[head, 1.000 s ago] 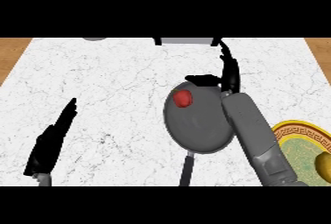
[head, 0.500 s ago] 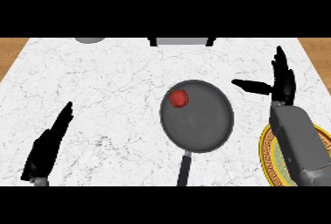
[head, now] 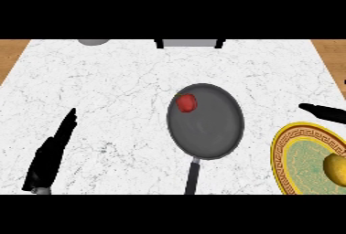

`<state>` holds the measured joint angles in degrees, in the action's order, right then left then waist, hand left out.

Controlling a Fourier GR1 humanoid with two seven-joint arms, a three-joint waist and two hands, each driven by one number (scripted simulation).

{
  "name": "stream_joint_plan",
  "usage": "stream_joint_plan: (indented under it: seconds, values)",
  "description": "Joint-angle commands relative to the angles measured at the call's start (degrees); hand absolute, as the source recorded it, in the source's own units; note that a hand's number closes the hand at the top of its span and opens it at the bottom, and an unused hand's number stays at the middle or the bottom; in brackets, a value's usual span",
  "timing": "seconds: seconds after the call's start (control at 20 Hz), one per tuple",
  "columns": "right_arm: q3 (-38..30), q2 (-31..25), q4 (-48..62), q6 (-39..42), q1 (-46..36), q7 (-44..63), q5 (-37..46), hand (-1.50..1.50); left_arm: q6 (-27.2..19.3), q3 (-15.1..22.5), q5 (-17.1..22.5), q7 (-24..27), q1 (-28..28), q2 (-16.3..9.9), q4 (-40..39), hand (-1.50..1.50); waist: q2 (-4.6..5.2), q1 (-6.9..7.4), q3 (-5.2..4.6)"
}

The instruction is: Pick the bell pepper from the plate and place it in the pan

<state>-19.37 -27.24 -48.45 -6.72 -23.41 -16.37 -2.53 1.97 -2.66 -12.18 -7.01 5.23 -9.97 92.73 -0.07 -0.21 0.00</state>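
Red bell pepper [head: 187, 103] sits inside the dark pan [head: 209, 132], at its upper-left part near the rim, w/ nothing touching it. Pan lies mid-tabletop [head: 121, 87], handle pointing toward the view's lower edge. To the right, well apart from the pan, a gold-rimmed plate [head: 287, 155] w/ green centre carries a yellow fruit [head: 336, 167] at the view's edge. Just above the plate, only part of the right hand [head: 326, 111] shows at the right edge; can't tell if fingers are apart or together. Left hand [head: 51, 153] rests lower left, fingers straight, holding nothing.
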Motion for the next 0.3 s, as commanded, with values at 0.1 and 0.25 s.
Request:
stream_joint_plan:
  seconds: [0.1,0.25]
  values:
    - [-4.17,-8.50,2.72,10.49,4.24,-3.27,-3.47,-1.50,1.20,0.49,-0.32,-5.45,-0.51,-0.42,5.37,0.00,0.06,0.40,0.04]
    - [-4.83,-8.99,0.09,13.86,9.51,-5.12,-4.67,-1.50,1.36,0.26,-0.25,-2.90,-0.43,0.34,2.77,0.00,0.00,0.09,0.00]
